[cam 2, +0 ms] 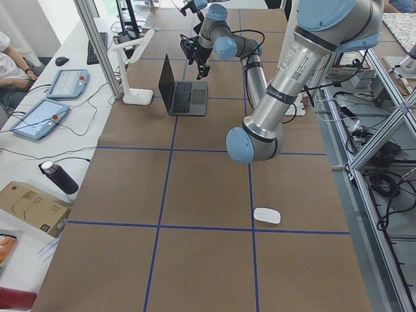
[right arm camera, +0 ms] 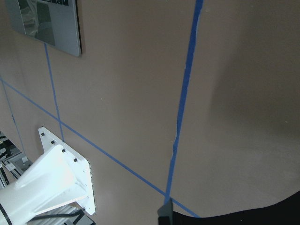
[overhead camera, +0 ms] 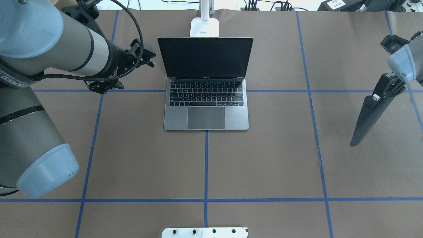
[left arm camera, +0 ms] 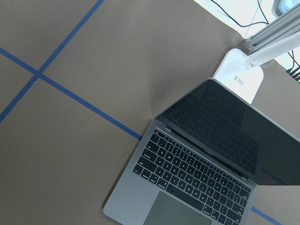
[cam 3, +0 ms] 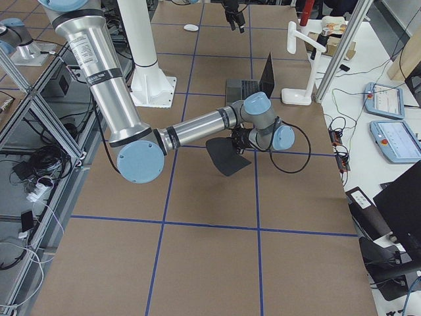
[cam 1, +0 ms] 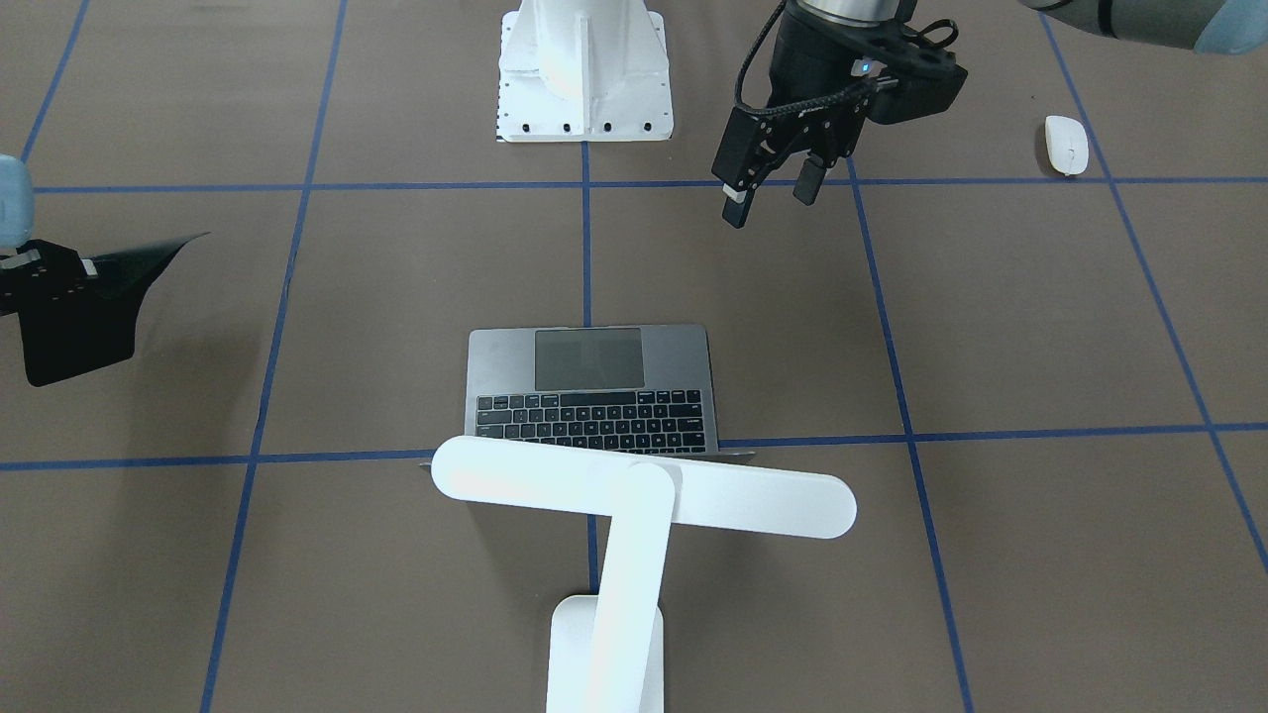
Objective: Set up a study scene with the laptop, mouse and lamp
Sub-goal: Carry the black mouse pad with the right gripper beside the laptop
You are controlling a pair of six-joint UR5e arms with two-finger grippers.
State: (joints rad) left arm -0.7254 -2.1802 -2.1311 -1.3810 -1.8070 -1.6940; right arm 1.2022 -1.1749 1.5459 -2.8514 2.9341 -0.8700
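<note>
The laptop (overhead camera: 205,99) stands open at the table's middle, its dark screen upright. Behind it is the lamp (cam 1: 634,495), whose bar head reaches over the screen's top edge. The mouse (cam 1: 1066,145) lies alone on the table off to my left, near the robot's side. My left gripper (cam 1: 771,201) hangs open and empty above the table, to the left of the laptop. My right gripper (overhead camera: 380,96) is shut on one edge of a flat black mat (overhead camera: 370,119), held off the table at the far right and hanging down.
The white robot pedestal (cam 1: 584,69) is bolted at the near edge. Blue tape lines (overhead camera: 205,165) grid the brown table top. Beyond the lamp's side, a bench carries tablets (cam 2: 39,117), a bottle (cam 2: 58,177) and a box, with a person seated there.
</note>
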